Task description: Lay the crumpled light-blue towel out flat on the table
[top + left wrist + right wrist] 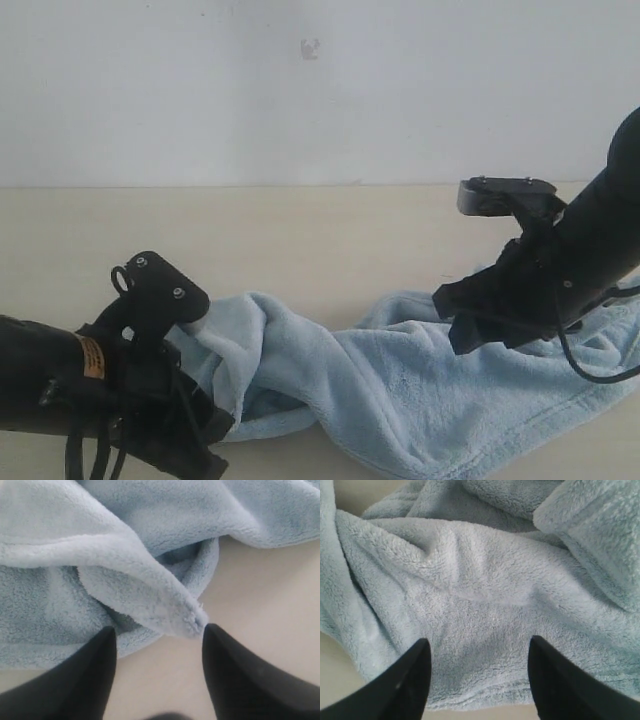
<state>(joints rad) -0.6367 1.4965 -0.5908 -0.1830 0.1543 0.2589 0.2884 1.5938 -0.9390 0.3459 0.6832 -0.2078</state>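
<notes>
**Beige table, towel only partly spread**

Pale table (300, 230) before a white wall: the towel (400, 390) lies along the near edge, drawn out sideways but twisted and folded mid-length. Left gripper (160, 629) is open, a folded corner at its tips, ungripped. Right gripper (477, 642) hangs partly open over the plush, empty. Untwisting and flattening appear left to do.

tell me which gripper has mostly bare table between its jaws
The left gripper: table shows between its jaws. Towel fills the gap of the right gripper.
</notes>
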